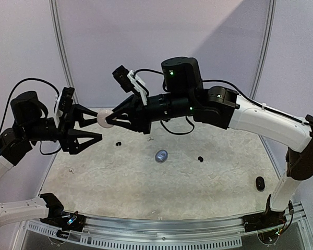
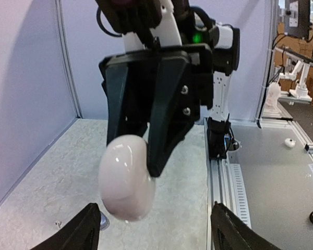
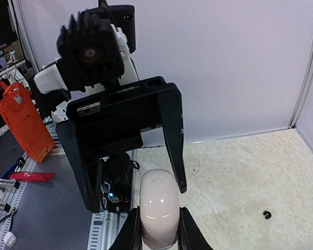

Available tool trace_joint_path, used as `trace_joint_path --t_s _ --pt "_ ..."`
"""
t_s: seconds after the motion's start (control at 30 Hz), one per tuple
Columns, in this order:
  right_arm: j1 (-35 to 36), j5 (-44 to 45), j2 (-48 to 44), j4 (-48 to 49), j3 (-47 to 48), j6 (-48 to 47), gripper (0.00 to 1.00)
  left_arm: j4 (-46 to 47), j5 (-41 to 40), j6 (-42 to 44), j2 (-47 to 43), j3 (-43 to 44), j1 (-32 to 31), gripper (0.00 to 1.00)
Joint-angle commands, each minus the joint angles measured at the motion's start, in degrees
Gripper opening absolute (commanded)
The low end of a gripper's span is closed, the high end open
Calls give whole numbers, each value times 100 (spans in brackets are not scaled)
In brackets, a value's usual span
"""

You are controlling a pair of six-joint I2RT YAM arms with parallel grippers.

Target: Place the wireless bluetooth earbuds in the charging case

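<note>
Only overhead — black case (image 1: 260,183) on table (image 1: 120,182).

Beige speckled table top (image 1: 146,182) well below the left fingers (image 1: 86,139) and right fingers (image 1: 126,123). Pale lilac wall panels (image 1: 146,36) behind them, white frame posts (image 1: 60,47) at the seams. Slotted aluminium rail (image 1: 161,237) on the near edge, below and camera-side of both. Right wrist view: orange container (image 3: 21,122) upright on grey bench (image 3: 41,208), far left of the right fingers, red flat piece (image 3: 34,176) just beside it. Left wrist view: brown boxes (image 2: 310,78) far right of the left fingers
</note>
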Motion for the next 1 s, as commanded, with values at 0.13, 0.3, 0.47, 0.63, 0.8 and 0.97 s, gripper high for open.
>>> trace_joint_path --t_s 0.13,0.3,0.47,0.63,0.8,0.97 --pt "359 774 89 -1974 1119 -2174 0 -1200 -46 1324 50 208 -11 49" --pt "426 905 182 -1982 1231 -2427 0 -867 -97 1022 42 112 -77 43" --pt "479 992 307 -2058 1364 -2605 0 -151 91 630 -4 -5 -117 48" --pt "495 1005 352 -1947 1398 -2678 0 89 157 543 45 -128 -198 41" --pt "495 979 373 -1892 1403 -2689 0 250 78 420 33 -259 -237 29" --pt "494 931 365 -1766 1405 -2667 0 317 127 329 57 -290 -252 33"
